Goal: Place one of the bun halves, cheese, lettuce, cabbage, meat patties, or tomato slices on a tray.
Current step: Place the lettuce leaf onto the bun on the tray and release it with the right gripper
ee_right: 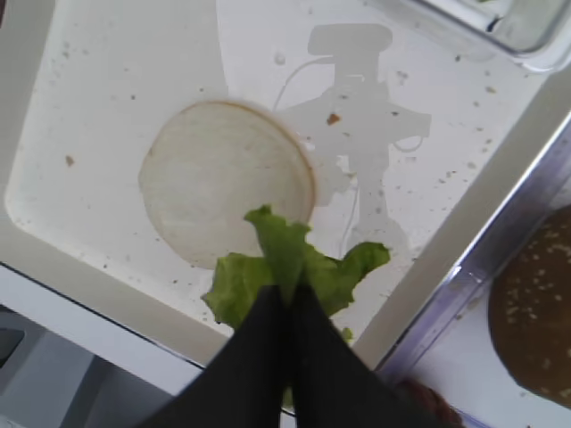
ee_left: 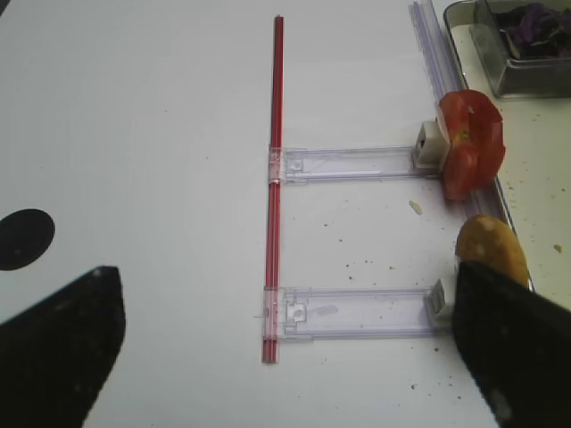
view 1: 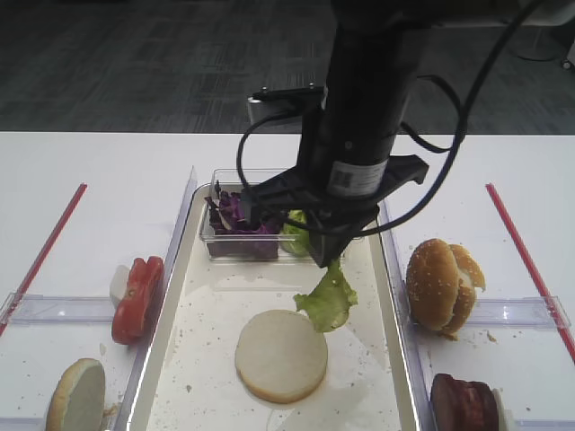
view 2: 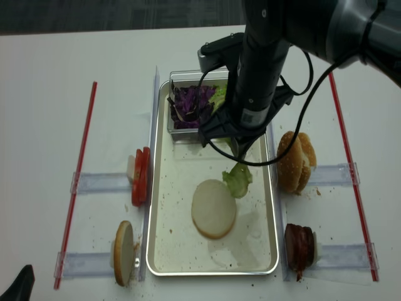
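Right gripper pinched shut on lettuce leaf, hanging above tray. Bun half, cut face up, lies on tray just beside leaf. Cabbage in clear box at tray's far end.

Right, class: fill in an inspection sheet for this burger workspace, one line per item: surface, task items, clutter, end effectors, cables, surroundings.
Surface: white table, red strips.
Task items: tray holds a bun half, cut face up; lettuce hangs above it; tomato slices, meat patties, buns outside.
Clutter: crumbs; clear box of cabbage.
End effectors: right end effector shut on lettuce; left end effector open, empty.
Cables: black loops on right arm.
Surroundings: dark floor.
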